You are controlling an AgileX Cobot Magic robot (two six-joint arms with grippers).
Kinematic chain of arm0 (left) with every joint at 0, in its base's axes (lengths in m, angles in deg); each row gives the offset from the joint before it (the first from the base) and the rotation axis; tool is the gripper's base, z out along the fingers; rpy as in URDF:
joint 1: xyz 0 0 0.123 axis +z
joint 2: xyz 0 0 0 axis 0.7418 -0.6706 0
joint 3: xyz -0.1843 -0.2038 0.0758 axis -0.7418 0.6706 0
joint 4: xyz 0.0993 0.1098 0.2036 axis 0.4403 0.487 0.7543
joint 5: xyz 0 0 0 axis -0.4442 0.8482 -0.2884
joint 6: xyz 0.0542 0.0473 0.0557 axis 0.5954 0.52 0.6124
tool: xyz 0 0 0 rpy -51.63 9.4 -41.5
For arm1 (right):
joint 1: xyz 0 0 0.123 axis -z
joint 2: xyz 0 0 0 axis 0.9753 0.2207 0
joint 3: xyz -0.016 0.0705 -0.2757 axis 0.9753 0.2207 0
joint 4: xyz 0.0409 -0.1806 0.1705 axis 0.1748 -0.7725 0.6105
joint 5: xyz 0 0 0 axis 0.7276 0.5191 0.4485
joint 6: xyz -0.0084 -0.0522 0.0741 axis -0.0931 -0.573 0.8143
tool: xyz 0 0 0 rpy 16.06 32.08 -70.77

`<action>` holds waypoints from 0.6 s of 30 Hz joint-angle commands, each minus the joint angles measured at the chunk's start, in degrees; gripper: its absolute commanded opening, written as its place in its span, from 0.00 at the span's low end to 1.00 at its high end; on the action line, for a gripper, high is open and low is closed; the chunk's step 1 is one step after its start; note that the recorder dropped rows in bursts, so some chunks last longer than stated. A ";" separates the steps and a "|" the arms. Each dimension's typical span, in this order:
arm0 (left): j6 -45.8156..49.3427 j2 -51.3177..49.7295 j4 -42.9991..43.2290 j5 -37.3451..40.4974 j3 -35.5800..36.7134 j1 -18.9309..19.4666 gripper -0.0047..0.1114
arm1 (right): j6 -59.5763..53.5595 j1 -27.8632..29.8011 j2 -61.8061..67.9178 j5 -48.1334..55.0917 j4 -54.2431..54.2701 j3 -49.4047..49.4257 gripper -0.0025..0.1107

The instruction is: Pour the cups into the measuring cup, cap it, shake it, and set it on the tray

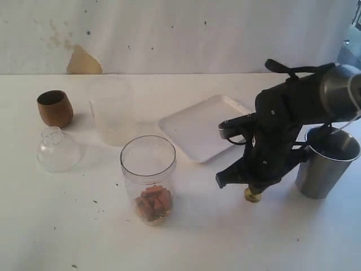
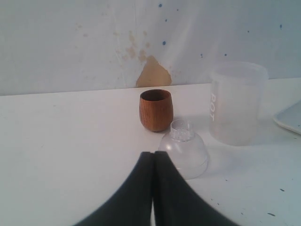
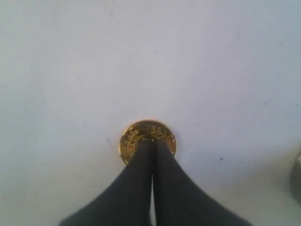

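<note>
Clear smooth plastic, the cylindrical measuring cup (image 1: 148,165) holds orange chunks (image 1: 153,204) near the right gripper (image 3: 151,143), jaws pressed together over an embossed gold coin (image 3: 140,131); left gripper (image 2: 153,157) likewise closed.

Bright, flat, cool-white light; worktop (image 1: 62,237) nearly washed out. Shadows faint and soft-edged, falling slightly right of the clear jar (image 1: 148,178) and the wooden cup (image 2: 155,109). All views soft, low detail. Left hand (image 2: 153,155) blurry up close. Right wrist view has a bluish cast.
</note>
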 commanded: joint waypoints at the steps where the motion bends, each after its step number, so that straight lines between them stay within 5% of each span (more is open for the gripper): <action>1: -0.12 0.28 -0.53 -0.50 0.37 -0.32 0.04 | -3.14 -0.03 -3.50 -2.26 0.57 0.05 0.02; 8: -0.12 0.28 -0.53 -0.50 0.37 -0.32 0.04 | -2.91 -0.03 1.95 -12.49 0.47 -0.39 0.02; 18: -0.12 0.28 -0.53 -0.50 0.37 -0.32 0.04 | -2.47 -0.03 3.79 0.92 -2.42 1.06 0.02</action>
